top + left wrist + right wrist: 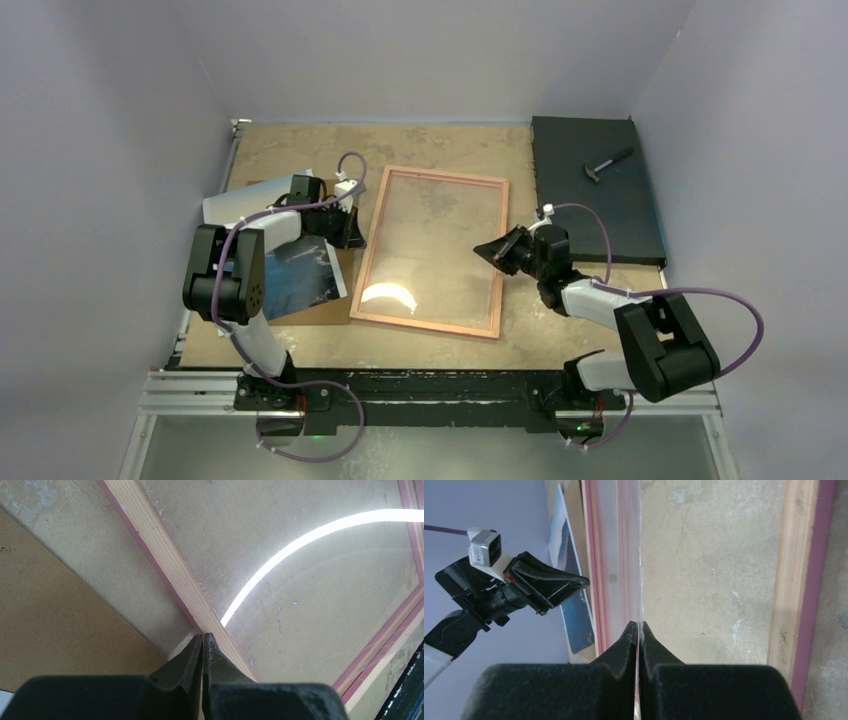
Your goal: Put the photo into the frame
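Black fingers of the right gripper (638, 626) fill the foreground of its wrist view, pressed together with only a hairline seam between them. Out of that seam a thin glossy edge runs straight ahead. It is apparently the clear pane (639, 570) of the frame (794, 580), so the fingers look pinched on it. How much of the sheet sits between them is hidden. To the right of these fingers lies one long rim of the frame, pale wood on top and pink along its outer side, flat on the table (300, 145).

The left gripper (202, 636) is fully closed too, with nothing between its fingers. Its tips sit at the opposite long rim, on or just above the wood face; contact cannot be judged. Past those tips the pane carries a bright curved reflection. The two grippers face each other across the frame.

The photo (305, 270) lies behind and beside the left gripper, on the side away from the frame. It is face up on a brown backing board (325, 312), partly under the left arm, outside the frame and apart from its rim.

Well beyond the right gripper, toward the far right corner, a hammer (608, 165) rests on a black mat (600, 220).
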Motion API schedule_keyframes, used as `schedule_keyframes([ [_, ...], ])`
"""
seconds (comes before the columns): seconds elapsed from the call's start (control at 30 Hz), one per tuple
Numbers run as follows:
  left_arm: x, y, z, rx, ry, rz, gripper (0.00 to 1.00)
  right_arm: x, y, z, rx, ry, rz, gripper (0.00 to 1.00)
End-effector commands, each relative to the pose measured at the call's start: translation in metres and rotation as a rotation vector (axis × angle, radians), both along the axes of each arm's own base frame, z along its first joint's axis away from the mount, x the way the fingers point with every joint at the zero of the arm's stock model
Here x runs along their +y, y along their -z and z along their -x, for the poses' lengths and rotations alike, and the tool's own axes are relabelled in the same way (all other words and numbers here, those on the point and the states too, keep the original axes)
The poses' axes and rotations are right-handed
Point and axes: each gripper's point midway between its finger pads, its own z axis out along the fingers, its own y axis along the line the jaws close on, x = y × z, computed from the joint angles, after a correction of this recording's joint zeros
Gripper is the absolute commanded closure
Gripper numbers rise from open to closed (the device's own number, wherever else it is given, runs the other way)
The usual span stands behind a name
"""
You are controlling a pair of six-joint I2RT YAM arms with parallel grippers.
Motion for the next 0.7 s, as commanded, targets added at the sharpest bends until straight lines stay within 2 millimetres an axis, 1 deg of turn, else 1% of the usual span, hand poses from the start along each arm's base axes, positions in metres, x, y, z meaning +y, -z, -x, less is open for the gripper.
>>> schedule_keyframes([
  [0.0, 0.015, 0.035, 0.037, 0.148, 0.007, -0.091, 1.0, 0.005, 0.003, 0.005, 0.022, -0.021, 0.011, 1.0],
  [0.27, 0.015, 0.035, 0.037, 0.147, 0.006, -0.091, 1.0, 0.01, 0.001, 0.001, 0.022, -0.054, 0.018, 1.0],
  [0.47, 0.015, 0.035, 0.038, 0.147, 0.007, -0.092, 1.0, 0.018, 0.008, 0.007, 0.085, -0.137, 0.04, 1.0],
  [0.67, 0.016, 0.036, 0.038, 0.15, 0.006, -0.093, 1.0, 0.019, -0.001, 0.005, 0.081, -0.16, 0.064, 1.0],
])
